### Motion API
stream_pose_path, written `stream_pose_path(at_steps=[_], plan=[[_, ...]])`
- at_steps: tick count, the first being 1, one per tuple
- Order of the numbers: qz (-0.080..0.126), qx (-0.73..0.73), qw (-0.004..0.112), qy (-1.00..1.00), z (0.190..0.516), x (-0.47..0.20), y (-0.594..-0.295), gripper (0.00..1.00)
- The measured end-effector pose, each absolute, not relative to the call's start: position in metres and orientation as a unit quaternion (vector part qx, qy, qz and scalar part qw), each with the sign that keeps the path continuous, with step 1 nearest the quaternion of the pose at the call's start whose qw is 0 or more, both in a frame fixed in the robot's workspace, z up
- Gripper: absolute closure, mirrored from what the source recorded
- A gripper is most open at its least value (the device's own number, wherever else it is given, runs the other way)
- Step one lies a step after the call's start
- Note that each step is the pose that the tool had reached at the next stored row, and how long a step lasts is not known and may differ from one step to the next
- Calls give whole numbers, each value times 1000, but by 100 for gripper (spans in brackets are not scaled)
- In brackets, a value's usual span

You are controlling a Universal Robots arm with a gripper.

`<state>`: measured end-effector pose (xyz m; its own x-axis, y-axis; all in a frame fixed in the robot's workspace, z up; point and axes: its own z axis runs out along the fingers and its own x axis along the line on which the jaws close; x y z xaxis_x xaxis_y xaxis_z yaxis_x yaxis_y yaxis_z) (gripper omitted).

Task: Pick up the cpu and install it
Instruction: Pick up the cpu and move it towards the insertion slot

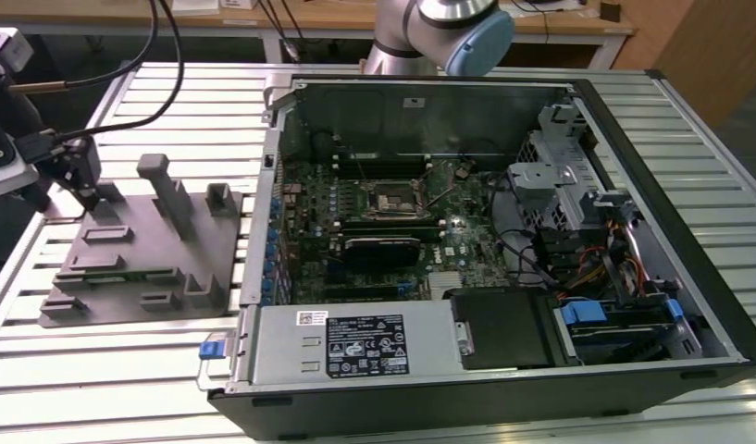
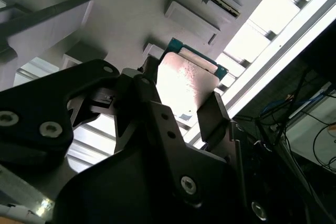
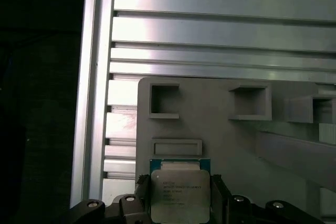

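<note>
cpu clamped in the claw at the grey fixture

slatted aluminium table [image 1: 167,92] fills most of the exterior view. on it, toward the exterior view's right, lies a large black desktop computer case [image 1: 477,407] with its side open. inside are a green motherboard [image 1: 464,240], a silver power supply box [image 1: 353,344] along the near edge, and a black square socket frame [image 1: 387,202] near the middle of the board. the silver and pale blue robot arm [image 1: 458,28] rises behind the case.

just beside the case, toward the exterior view's left, sits a flat grey plastic fixture [image 1: 130,268] with upright posts and shallow pockets. the black two-fingered gripper [image 1: 92,199] hangs over the fixture's edge farthest from the case, well apart from the socket frame.

in both wrist views the cpu [image 3: 179,195], a small flat square chip with a pale silvery metal top and a thin green rim, sits directly between the fingers [image 2: 212,119]. one dark finger stands against each of two opposite edges of the chip, and no gap shows on either side, so the claw is closed on the cpu. the silvery top faces the wrist. the grey fixture lies right behind the chip, and a shallow rectangular pocket [image 3: 177,147] lies just beyond the chip's free edge. whether the chip rests on the fixture or is raised off it, i cannot tell.
</note>
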<state>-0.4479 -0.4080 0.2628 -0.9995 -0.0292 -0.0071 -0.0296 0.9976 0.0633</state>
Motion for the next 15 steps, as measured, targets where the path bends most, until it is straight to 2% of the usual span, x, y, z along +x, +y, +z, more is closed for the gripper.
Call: stream_pose_path(at_steps=[15], plan=[[32, -15, 3, 999, 274, -448, -408, 46]])
